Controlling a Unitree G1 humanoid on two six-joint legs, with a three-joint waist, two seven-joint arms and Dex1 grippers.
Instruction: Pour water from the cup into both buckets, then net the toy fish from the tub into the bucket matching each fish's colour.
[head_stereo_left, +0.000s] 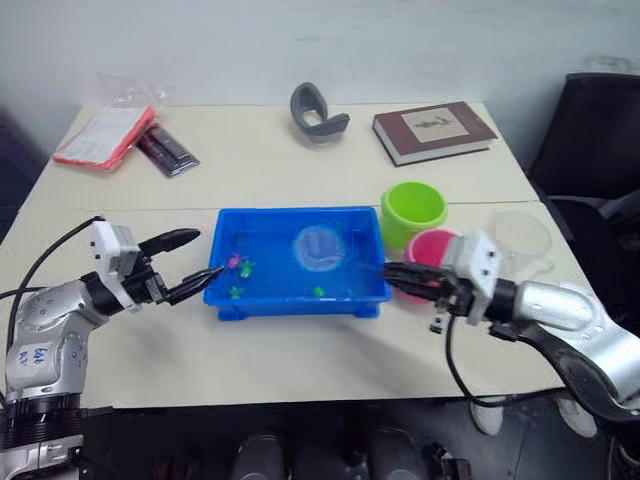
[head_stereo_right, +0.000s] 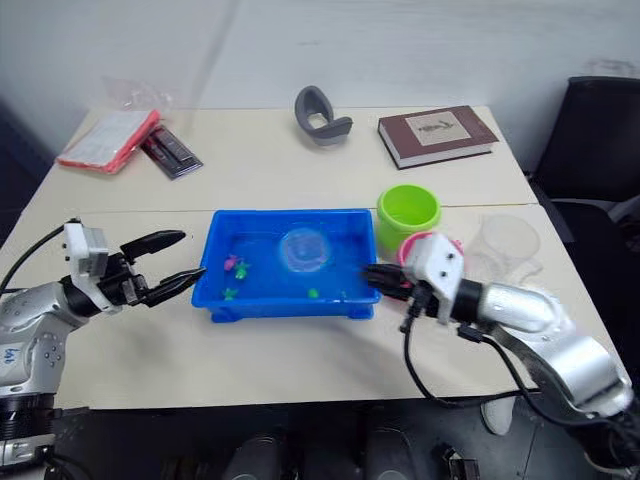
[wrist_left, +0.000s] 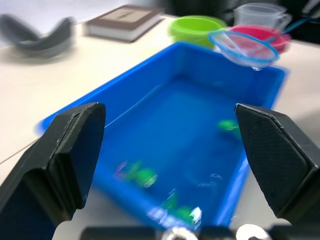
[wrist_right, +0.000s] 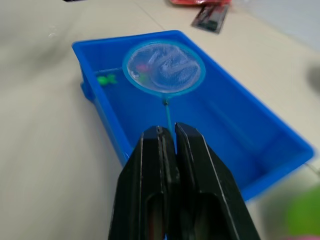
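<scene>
The blue tub (head_stereo_left: 298, 297) sits mid-table, holding water and tiny toy fish: a pink one (head_stereo_left: 233, 262), green ones beside it (head_stereo_left: 246, 266) and near the front wall (head_stereo_left: 318, 291). My right gripper (head_stereo_left: 392, 274) is shut on the handle of the net (head_stereo_left: 318, 246), whose blue hoop hangs over the tub's middle. The net (wrist_right: 163, 68) looks empty of fish. The lime green bucket (head_stereo_left: 413, 209) and pink bucket (head_stereo_left: 432, 247) stand right of the tub. The clear cup (head_stereo_left: 523, 238) stands further right. My left gripper (head_stereo_left: 190, 265) is open at the tub's left end, its fingers (wrist_left: 65, 150) empty.
At the back of the table lie a brown book (head_stereo_left: 433, 130), a grey curved object (head_stereo_left: 317, 112), a red-and-white packet (head_stereo_left: 103, 136) and a dark flat item (head_stereo_left: 166, 150). A black chair (head_stereo_left: 590, 130) stands off the right side.
</scene>
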